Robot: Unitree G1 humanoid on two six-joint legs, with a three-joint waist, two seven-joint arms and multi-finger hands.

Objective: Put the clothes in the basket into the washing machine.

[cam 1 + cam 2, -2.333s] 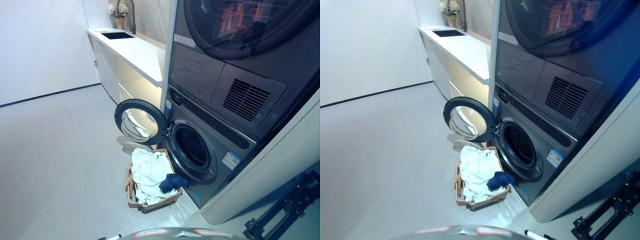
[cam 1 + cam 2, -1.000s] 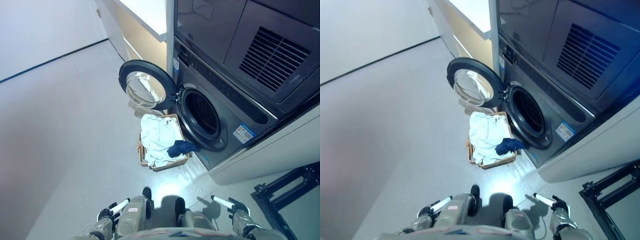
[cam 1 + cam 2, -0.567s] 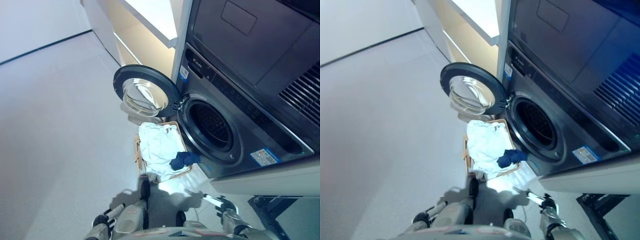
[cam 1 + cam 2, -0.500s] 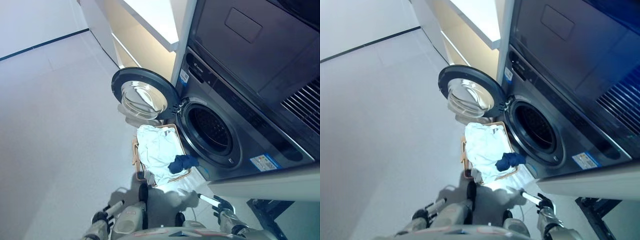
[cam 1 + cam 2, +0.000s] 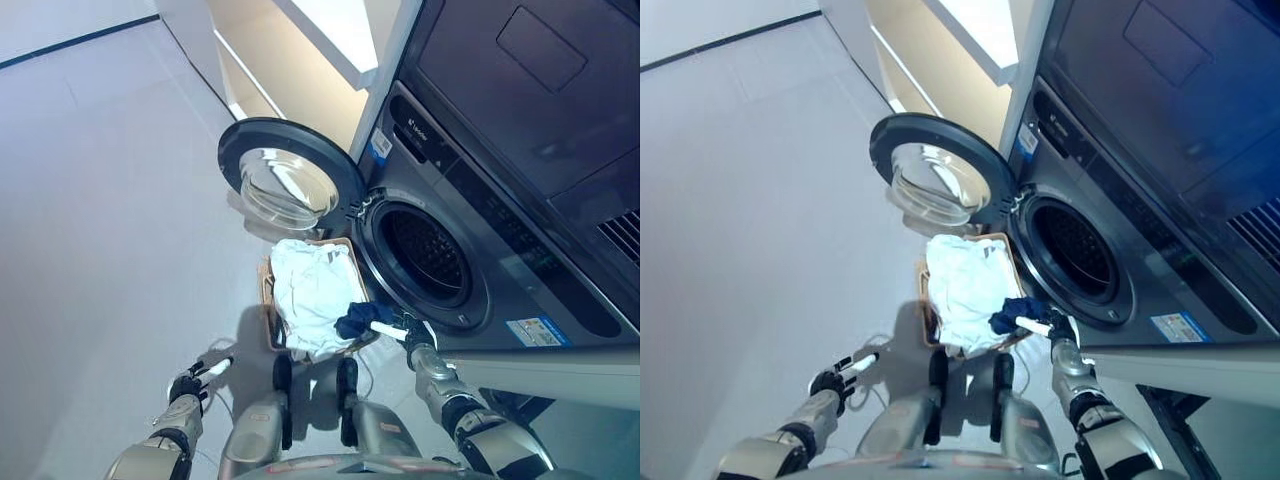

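A wicker basket (image 5: 266,305) stands on the floor in front of the washing machine (image 5: 500,290). It holds a heap of white clothes (image 5: 305,288) and a dark blue garment (image 5: 356,320) at its right edge. The machine's round door (image 5: 288,180) hangs open to the left, and the drum opening (image 5: 425,255) looks dark and empty. My right hand (image 5: 408,333) is open, with straight fingers over the blue garment's right edge; contact is unclear. My left hand (image 5: 190,383) is open and empty, low over the floor left of the basket.
A dryer (image 5: 540,90) is stacked on the washing machine. A white counter (image 5: 330,30) with lit cabinets runs along the wall behind the door. A dark metal stand (image 5: 1170,410) is at the lower right. Grey floor (image 5: 100,200) spreads to the left.
The camera has tilted down and come closer to the basket. My right hand has risen from low at the right to the blue garment. My left hand has moved out to the left.
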